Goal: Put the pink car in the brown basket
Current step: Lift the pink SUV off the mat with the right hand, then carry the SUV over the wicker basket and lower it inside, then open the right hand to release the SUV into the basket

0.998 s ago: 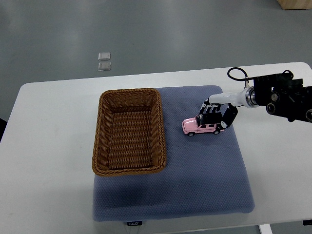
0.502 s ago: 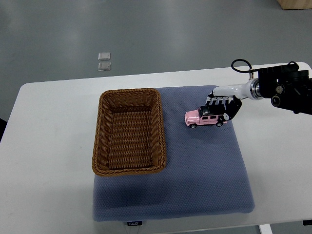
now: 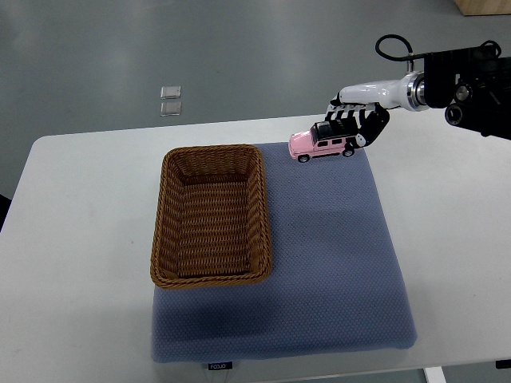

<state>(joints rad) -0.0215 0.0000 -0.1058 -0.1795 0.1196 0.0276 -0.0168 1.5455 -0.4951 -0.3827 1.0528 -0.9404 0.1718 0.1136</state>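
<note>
Above the quilted mat (image 3: 335, 263), right hand (image 3: 357, 128) clasps glossy pink car (image 3: 321, 144).

I work in what looks like a lab: a plain white table (image 3: 72, 239), blue mat (image 3: 335, 263), bare grey floor (image 3: 239, 56).

Right hand (image 3: 351, 128) fingers curled in grasp, arm entering from right.

White-and-black robot hand (image 3: 354, 126), black forearm (image 3: 467, 84), looped black cable (image 3: 393, 44)
</note>
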